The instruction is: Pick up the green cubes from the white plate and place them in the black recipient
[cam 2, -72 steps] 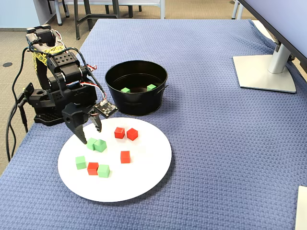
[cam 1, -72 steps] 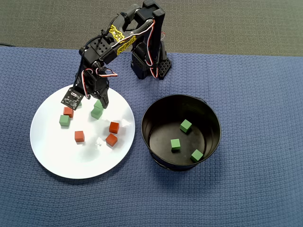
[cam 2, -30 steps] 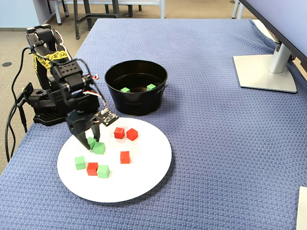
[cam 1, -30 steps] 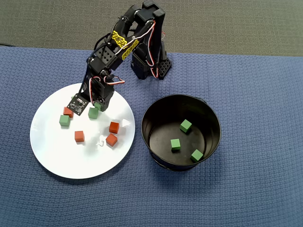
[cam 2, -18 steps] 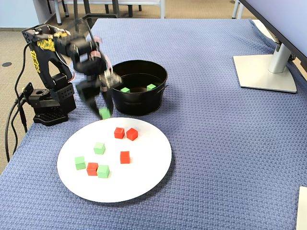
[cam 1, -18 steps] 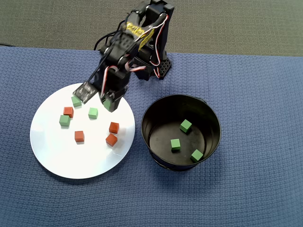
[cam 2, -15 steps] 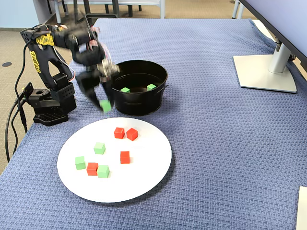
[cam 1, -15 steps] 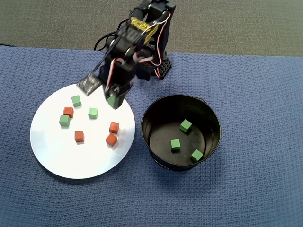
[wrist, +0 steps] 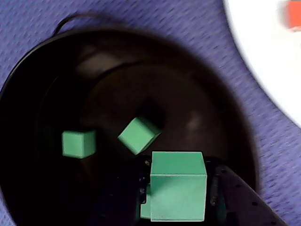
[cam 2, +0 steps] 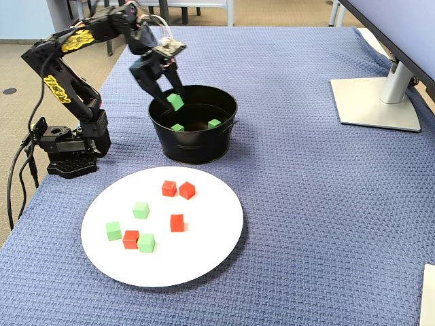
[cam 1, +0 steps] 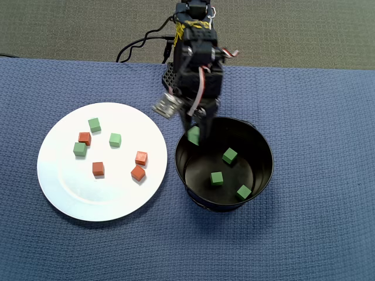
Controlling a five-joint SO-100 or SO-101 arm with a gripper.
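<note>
Gripper (cam 1: 194, 132) clamped on one small matte green cube (wrist: 178, 185), jaws pinching it from both sides; in the wrist view it fills the lower middle of the frame. My arm has swung off the large flat white plate (cam 1: 64, 193) and now hangs over the near-plate rim of the round black pot (cam 1: 265, 175), where half a second ago the cube was still above the plate's edge. In the fixed view the held cube (cam 2: 176, 102) sits just above the pot's rim (cam 2: 228, 128), inside its outline.

Pot contents: three green cubes on the glossy floor (cam 1: 229, 156) (cam 1: 217, 178) (cam 1: 243, 191), same as before the swing. Plate: three green cubes left (cam 1: 94, 124) (cam 1: 115, 139) (cam 1: 79, 148), plus four red-orange cubes (cam 1: 98, 168), untouched.

Judgement: carry is nearly done; the drop comes next. I am close to the pot wall, so a release here could clip the rim. A little more reach toward the centre looks safer. Three more trips would remain after this one.
</note>
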